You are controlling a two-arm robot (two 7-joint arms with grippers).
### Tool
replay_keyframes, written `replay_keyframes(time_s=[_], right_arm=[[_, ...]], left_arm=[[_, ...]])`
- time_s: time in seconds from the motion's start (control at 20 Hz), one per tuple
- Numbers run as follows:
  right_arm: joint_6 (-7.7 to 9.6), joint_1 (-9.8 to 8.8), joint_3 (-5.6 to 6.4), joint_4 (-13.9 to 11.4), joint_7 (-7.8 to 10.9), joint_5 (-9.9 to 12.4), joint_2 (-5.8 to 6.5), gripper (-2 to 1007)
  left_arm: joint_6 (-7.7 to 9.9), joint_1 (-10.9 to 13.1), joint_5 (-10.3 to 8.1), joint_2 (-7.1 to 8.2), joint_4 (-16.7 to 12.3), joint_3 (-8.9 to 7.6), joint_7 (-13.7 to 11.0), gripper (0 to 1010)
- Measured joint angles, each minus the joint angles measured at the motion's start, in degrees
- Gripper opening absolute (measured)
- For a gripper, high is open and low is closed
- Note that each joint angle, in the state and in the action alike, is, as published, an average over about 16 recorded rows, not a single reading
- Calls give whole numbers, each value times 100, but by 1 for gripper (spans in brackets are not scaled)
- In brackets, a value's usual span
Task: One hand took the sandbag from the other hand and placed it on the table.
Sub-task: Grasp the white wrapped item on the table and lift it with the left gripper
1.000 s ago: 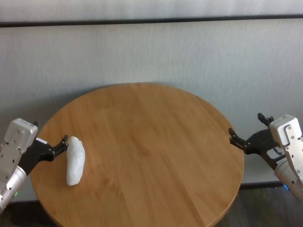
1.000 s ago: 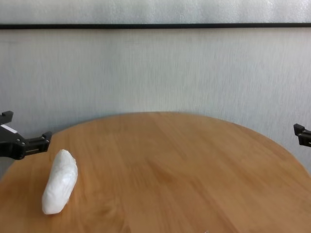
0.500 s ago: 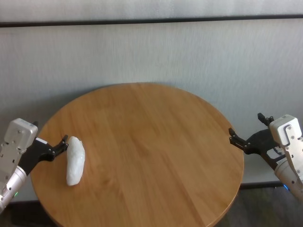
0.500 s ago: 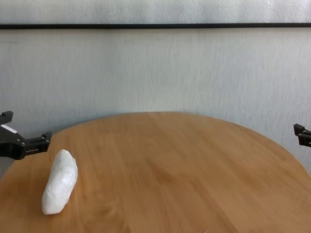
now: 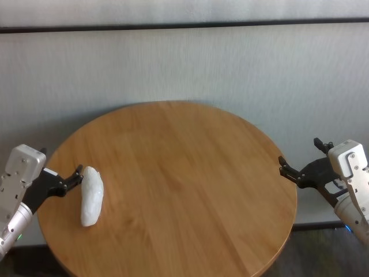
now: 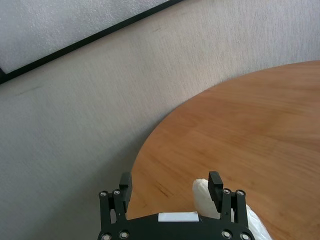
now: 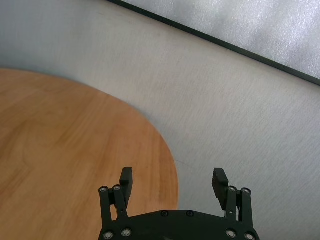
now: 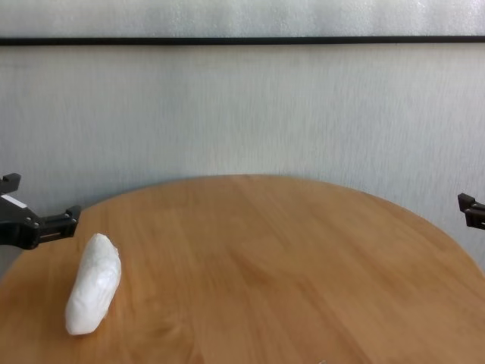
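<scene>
The white lumpy sandbag (image 5: 92,196) lies on the left side of the round wooden table (image 5: 190,173), and nothing holds it. My left gripper (image 5: 61,160), the one with the green light, hovers at the table's left edge, open and empty. One of its fingertips (image 5: 78,171) is just beside the bag's far end. In the left wrist view the sandbag (image 6: 201,194) shows next to one finger of the left gripper (image 6: 170,179). Off the table's right edge, my right gripper (image 5: 298,153), the one with the blue light, also stands open and empty (image 7: 172,175).
A pale grey wall with a dark horizontal strip (image 5: 184,25) stands behind the table. The table's edge (image 7: 170,165) curves just under the right gripper. In the chest view the sandbag (image 8: 93,283) lies near the left front of the table (image 8: 288,258).
</scene>
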Motion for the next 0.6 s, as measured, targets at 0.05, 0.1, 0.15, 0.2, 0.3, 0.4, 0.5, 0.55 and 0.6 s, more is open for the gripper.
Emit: replay_keyframes(time_s=[0.05,0.1,0.15,0.2,0.3,0.4,0.5,0.55,0.6], right_arm=[[0,0,0,0,0,0,0,1005],[0,0,0,0,0,0,0,1005],[0,0,0,0,0,0,0,1005],[0,0,0,0,0,0,0,1005],[0,0,0,0,0,0,0,1005],[0,0,0,0,0,0,0,1005],[0,0,0,0,0,0,0,1005],[0,0,0,0,0,0,0,1005],[0,0,0,0,0,0,0,1005]], left_arm=[[0,0,0,0,0,0,0,999],[0,0,0,0,0,0,-2,999],[2,1,0,0,-2,0,-5,999],[9,4,-1,2,-11,-1,-9,999],[46,19,-11,6,-52,-11,-24,999],[123,45,-48,8,-113,-35,-46,999],[257,82,-125,3,-199,-81,-69,999],[334,103,-169,-1,-246,-107,-81,999],[424,125,-223,-8,-298,-140,-92,999]])
